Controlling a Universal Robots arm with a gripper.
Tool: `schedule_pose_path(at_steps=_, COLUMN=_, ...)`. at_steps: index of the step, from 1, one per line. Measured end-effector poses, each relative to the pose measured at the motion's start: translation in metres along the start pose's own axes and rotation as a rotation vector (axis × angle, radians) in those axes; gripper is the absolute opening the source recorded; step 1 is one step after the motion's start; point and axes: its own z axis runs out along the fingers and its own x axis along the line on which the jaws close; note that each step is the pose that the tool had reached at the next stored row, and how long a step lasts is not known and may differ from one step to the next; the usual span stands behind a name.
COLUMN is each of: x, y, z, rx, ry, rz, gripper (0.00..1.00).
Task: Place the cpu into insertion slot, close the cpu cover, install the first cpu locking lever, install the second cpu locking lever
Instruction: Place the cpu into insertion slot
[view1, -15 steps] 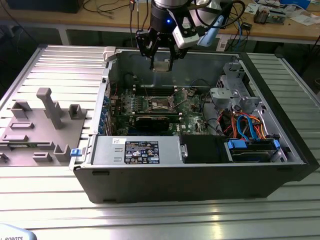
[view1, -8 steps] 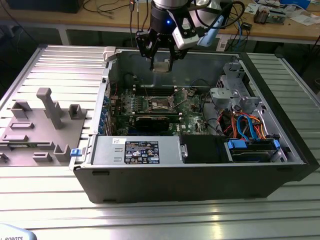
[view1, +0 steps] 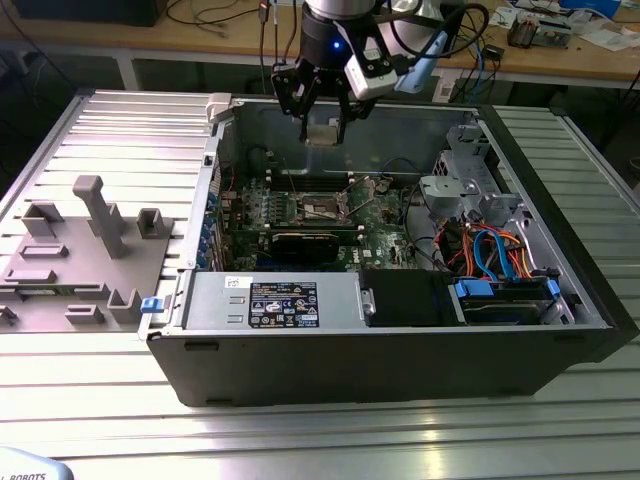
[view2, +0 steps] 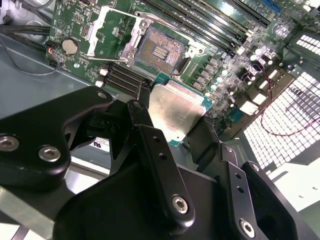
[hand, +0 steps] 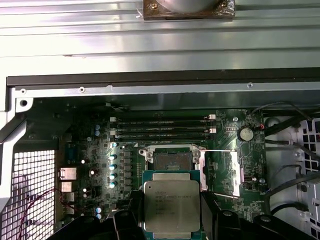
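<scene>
Robotics lab, cable-strewn workbench (view1: 590, 62), slotted aluminium table (view1: 400, 440)

A grey fixture block (view1: 100, 215) lies beside the open computer case (view1: 400, 365).

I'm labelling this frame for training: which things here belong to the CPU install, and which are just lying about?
Job: claw, shut on the cpu; insertion slot; cpu cover, open.
Lying about: memory slots; coin cell; power supply; grey fixture rack.
</scene>
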Motion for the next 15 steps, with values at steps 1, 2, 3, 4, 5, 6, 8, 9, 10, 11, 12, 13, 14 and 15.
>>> schedule_pose_path(at_steps=1, x=0.0, y=0.0, z=0.0005, rx=-0.0001, ry=0.0, rz=0.0, gripper=0.55)
schedule_pose_path(at_steps=2, x=0.0, y=-0.0001, z=0.0009, rx=-0.0001, ry=0.0, rz=0.0, gripper=0.55)
schedule_pose_path(at_steps=3, x=0.0, y=-0.0001, z=0.0011, rx=0.0, ry=0.0, rz=0.0, gripper=0.55)
schedule_pose_path(at_steps=4, x=0.0, y=-0.0001, z=0.0012, rx=0.0, ry=0.0, rz=0.0, gripper=0.55)
schedule_pose_path(at_steps=5, x=0.0, y=-0.0001, z=0.0014, rx=0.0, ry=0.0, rz=0.0, gripper=0.55)
schedule_pose_path(at_steps=6, x=0.0, y=-0.0001, z=0.0015, rx=0.0, ry=0.0, rz=0.0, gripper=0.55)
schedule_pose_path(at_steps=8, x=0.0, y=-0.0002, z=0.0022, rx=0.0, ry=0.0, rz=0.0, gripper=0.55)
schedule_pose_path(at_steps=9, x=0.0, y=-0.0002, z=0.0024, rx=0.0, ry=0.0001, rz=0.0, gripper=0.55)
schedule_pose_path(at_steps=10, x=0.0, y=-0.0002, z=0.0025, rx=0.0, ry=0.0, rz=0.0, gripper=0.55)
schedule_pose_path(at_steps=11, x=0.0, y=-0.0002, z=0.0027, rx=0.0, ry=0.0, rz=0.0, gripper=0.55)
schedule_pose_path(at_steps=12, x=0.0, y=-0.0003, z=0.0028, rx=0.0, ry=0.0, rz=0.0, gripper=0.55)
schedule_pose_path(at_steps=13, x=0.0, y=-0.0003, z=0.003, rx=0.0, ry=0.0, rz=0.0, gripper=0.55)
schedule_pose_path(at_steps=14, x=-0.0001, y=-0.0003, z=0.0031, rx=0.0, ry=0.0, rz=0.0, gripper=0.55)
schedule_pose_path(at_steps=15, x=0.0, y=-0.0003, z=0.0031, rx=0.0, ry=0.0001, rz=0.0, gripper=0.55)
